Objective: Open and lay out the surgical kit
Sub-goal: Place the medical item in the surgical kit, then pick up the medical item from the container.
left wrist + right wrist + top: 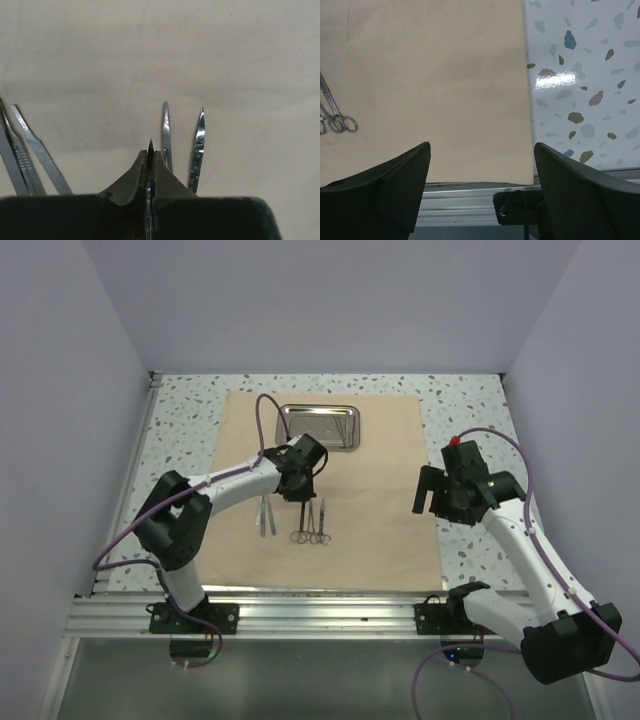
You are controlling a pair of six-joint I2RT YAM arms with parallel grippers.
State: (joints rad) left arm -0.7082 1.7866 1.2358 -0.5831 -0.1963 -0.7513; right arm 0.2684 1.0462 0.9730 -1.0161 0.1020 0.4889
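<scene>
The beige cloth wrap (380, 500) lies spread flat, with the steel tray (320, 426), a few thin instruments still in it, on its far part. My left gripper (303, 488) is shut on a slim pointed steel instrument (149, 146), whose tip sticks out between the fingertips just above the cloth (150, 60). Two ring-handled instruments (318, 524) lie side by side just right of it, and their blades show in the left wrist view (166, 132). Two flat steel handles (265, 518) lie to the left (40, 155). My right gripper (440, 502) is open and empty over the cloth's right edge (522, 100).
Speckled tabletop (470, 410) surrounds the cloth. An aluminium rail (320, 615) runs along the near edge and shows below my right gripper (480, 170) in the right wrist view (460, 200). Ring handles (342, 122) show at that view's left edge. Walls close in on three sides.
</scene>
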